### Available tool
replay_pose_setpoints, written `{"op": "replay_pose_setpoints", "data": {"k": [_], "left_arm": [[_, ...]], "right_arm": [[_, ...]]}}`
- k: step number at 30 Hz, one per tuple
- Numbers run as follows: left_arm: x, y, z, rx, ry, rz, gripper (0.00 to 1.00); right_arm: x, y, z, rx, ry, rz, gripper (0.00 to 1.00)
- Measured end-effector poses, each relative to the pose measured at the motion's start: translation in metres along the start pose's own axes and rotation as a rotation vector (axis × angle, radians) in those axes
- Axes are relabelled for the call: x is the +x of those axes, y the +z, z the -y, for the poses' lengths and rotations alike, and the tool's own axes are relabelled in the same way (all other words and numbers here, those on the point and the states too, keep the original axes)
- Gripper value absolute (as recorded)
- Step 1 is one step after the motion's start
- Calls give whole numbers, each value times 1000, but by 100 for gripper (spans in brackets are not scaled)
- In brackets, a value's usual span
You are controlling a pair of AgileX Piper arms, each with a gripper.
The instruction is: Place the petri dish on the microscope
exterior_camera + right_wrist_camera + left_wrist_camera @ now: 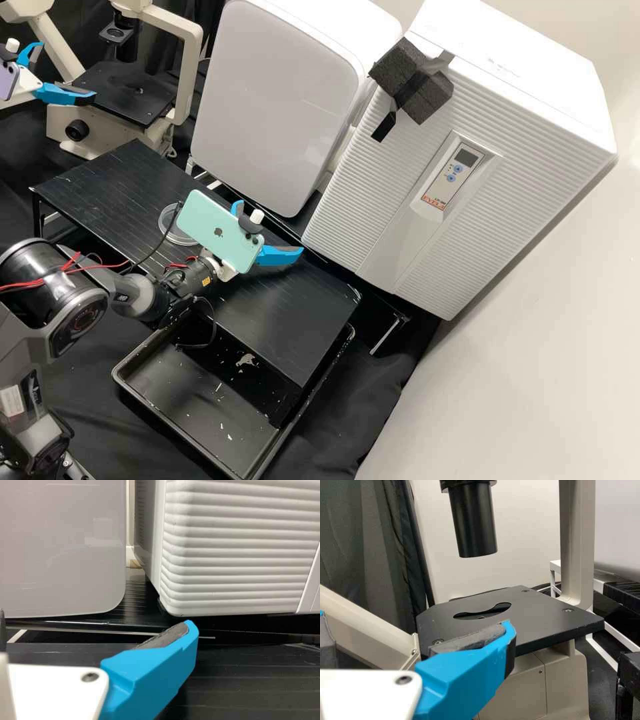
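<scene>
High view: my left gripper [67,71], fingers apart, is near the microscope [130,100]; my right gripper [269,228], fingers likewise apart, is above the black worktop [287,327], where the petri dish [167,230] lies, partly hidden behind a green phone [215,230].

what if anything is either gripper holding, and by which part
Nothing is held: the left gripper and right gripper both stand open and empty, and the petri dish lies on the black rack.
</scene>
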Motion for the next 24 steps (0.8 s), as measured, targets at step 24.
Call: {"op": "replay_pose_setpoints", "data": {"k": [24], "left_arm": [[-17, 73, -6, -46, -30, 456, 100]], "right_arm": [[0, 0, 0, 0, 0, 0, 100]]}}
